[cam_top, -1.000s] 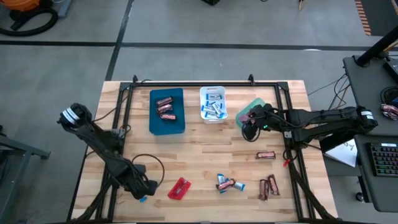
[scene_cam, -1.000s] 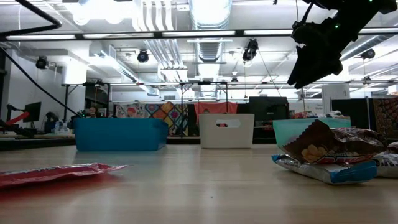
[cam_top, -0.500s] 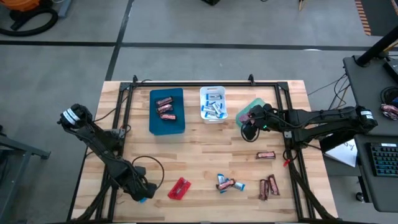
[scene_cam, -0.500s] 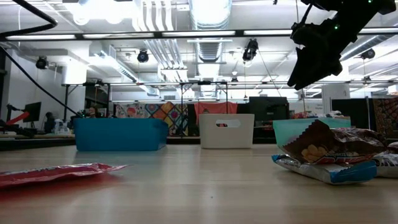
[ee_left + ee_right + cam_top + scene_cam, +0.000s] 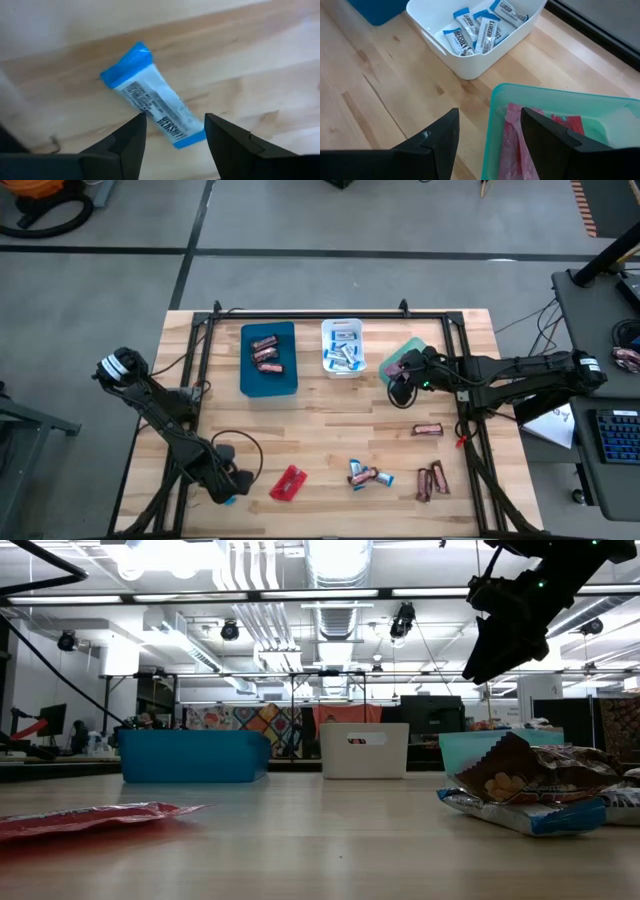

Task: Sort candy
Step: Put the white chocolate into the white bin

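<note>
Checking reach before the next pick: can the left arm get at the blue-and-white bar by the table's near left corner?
Probably yes. The left gripper hangs open right over the blue-and-white bar, which lies flat on bare table with nothing across it or between the fingers.

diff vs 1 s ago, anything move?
Almost nothing. The left gripper opened slightly wider over the blue-and-white bar without gripping it. The right gripper stays open over the green tray's edge, nothing taken or released. The loose candy, blue tray and white tray did not shift.
</note>
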Robot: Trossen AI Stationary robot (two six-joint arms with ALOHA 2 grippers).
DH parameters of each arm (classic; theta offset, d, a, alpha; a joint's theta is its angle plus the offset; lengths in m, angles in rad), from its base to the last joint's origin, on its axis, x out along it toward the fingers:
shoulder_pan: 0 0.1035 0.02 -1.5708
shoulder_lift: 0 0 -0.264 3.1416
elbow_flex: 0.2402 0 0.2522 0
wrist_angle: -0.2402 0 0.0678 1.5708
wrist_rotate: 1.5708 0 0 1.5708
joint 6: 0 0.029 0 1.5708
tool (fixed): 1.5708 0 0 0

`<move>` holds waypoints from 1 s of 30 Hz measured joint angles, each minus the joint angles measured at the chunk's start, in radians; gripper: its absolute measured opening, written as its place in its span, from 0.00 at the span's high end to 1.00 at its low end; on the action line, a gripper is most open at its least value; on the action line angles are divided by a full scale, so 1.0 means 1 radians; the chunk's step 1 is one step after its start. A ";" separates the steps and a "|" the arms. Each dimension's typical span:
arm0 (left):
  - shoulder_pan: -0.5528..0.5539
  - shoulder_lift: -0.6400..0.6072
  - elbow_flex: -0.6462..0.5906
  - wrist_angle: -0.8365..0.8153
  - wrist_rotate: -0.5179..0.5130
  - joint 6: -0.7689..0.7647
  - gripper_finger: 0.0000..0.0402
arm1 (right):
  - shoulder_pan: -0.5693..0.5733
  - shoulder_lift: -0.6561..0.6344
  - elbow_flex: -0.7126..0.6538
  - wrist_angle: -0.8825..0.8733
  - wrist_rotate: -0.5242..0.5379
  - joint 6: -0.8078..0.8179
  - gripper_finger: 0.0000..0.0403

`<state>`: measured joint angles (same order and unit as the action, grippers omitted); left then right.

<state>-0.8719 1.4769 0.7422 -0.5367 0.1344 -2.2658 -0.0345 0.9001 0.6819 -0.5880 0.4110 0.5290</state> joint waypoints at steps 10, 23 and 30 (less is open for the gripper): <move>-0.005 0.040 0.000 -0.037 -0.013 -0.046 0.54 | 0.000 0.000 -0.002 0.002 0.000 -0.007 0.50; -0.006 0.069 0.004 0.013 -0.021 0.075 0.81 | 0.000 0.000 -0.002 0.002 0.000 -0.014 0.50; -0.005 0.013 0.008 0.004 -0.152 0.177 0.95 | 0.000 0.000 -0.002 0.005 0.000 -0.032 0.50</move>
<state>-0.8772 1.4900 0.7506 -0.5323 -0.0176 -2.0887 -0.0345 0.9001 0.6804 -0.5830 0.4107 0.4969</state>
